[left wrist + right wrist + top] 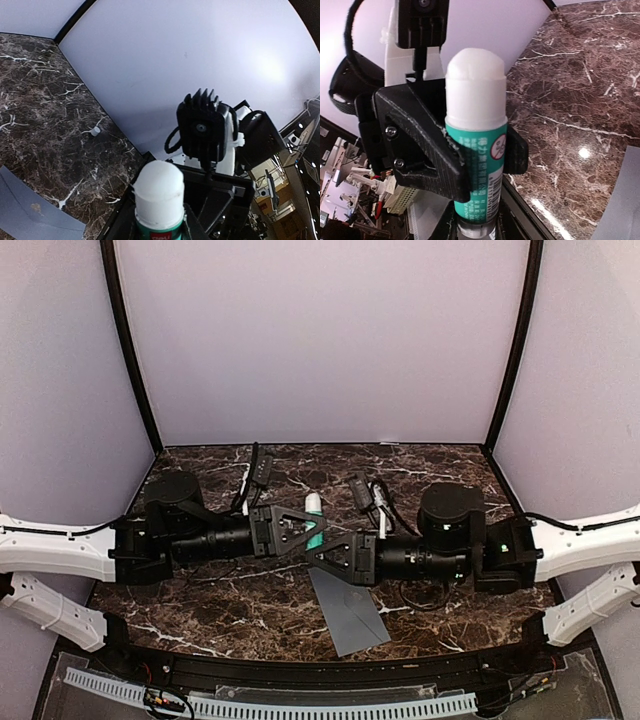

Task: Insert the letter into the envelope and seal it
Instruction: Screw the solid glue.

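A glue stick point(315, 523) with a white cap and green body is held upright over the middle of the table by both grippers. My left gripper point(309, 531) is shut on its green body; its black fingers point(427, 150) clamp the label in the right wrist view. My right gripper point(477, 227) is shut on the stick's base, just below the left one. In the left wrist view the glue stick point(160, 195) rises from my left gripper point(160, 232). The grey envelope point(348, 612) lies flat on the table below the grippers. The letter is not in view.
The dark marble table point(200, 600) is walled by white panels on three sides. Black cables point(262, 468) lie at the front of it. A small white piece point(95, 131) sits on the table by the wall. The envelope's edge point(626, 200) shows at the right.
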You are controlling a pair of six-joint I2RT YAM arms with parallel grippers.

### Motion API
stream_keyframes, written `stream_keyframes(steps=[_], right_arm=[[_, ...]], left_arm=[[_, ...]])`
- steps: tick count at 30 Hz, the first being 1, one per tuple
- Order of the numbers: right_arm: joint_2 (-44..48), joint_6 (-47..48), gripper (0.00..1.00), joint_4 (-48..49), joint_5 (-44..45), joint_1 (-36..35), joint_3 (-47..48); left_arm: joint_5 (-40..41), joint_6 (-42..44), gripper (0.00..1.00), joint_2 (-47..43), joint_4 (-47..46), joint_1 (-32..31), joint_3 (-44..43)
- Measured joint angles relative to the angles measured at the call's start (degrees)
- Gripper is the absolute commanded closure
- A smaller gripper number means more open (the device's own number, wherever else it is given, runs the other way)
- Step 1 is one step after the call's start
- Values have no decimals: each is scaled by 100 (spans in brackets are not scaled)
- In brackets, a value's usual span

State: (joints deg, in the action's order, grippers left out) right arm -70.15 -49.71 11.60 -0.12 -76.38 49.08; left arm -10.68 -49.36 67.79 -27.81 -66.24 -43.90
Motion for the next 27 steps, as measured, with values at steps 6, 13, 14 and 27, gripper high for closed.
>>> stream_keyframes(steps=[6,13,14,27], right_arm=[[-726,37,92,-1779,756,-17,1154],[-1716,-59,93,-3200,1410,-90,2225],[-1818,-81,93,-3311,1480,-105,2323],[-1847,-133,75,-3434,1777,-229,2352]], left_arm=[[752,-13,100,13,721,70,-33],[1412,-245,100,184,1401,79,-39],[1473,-278,100,199,1471,79,-39],[1506,-597,100,236,1314,72,70]])
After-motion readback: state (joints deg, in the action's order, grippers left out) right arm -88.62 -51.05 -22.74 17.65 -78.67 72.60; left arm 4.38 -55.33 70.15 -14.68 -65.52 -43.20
